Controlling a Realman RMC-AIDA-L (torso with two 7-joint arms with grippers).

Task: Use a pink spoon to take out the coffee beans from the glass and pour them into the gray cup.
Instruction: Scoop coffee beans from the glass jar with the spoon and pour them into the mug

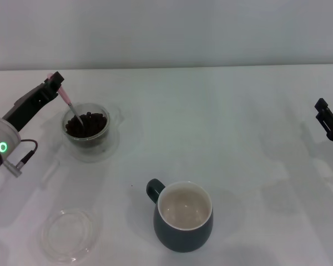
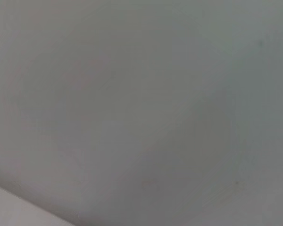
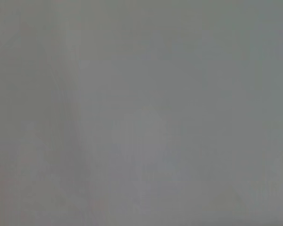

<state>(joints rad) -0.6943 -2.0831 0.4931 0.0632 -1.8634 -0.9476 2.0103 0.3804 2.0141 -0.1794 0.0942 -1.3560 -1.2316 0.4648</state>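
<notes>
White tabletop (image 1: 238,122) is filling the head view, meeting a pale wall along its far edge; broad open room is lying across the middle and right of the surface. Both wrist views are showing only a blank grey surface.

Left gripper (image 1: 56,83) is reaching in from the left edge, hovering just beside the far-left rim of the glass (image 1: 87,128). Its jaws are closing on the pale pink handle of the pink spoon (image 1: 70,107), which is slanting down so that its silver neck and bowl are dipping into the glass. Right gripper (image 1: 332,123) is sitting idle at the right edge, well apart from every vessel, its two dark fingers standing a little apart with nothing between them.

The glass, small, clear and double-walled, is standing upright at the left, holding a heap of dark, nearly black coffee beans (image 1: 91,123). The gray cup (image 1: 183,217), a rounded blue-gray mug with a cream-white inside, is standing upright near the front centre, its loop handle pointing toward the far left; no beans are showing inside it. A flat clear dish (image 1: 70,234) is lying at the front left, well apart from the glass.
</notes>
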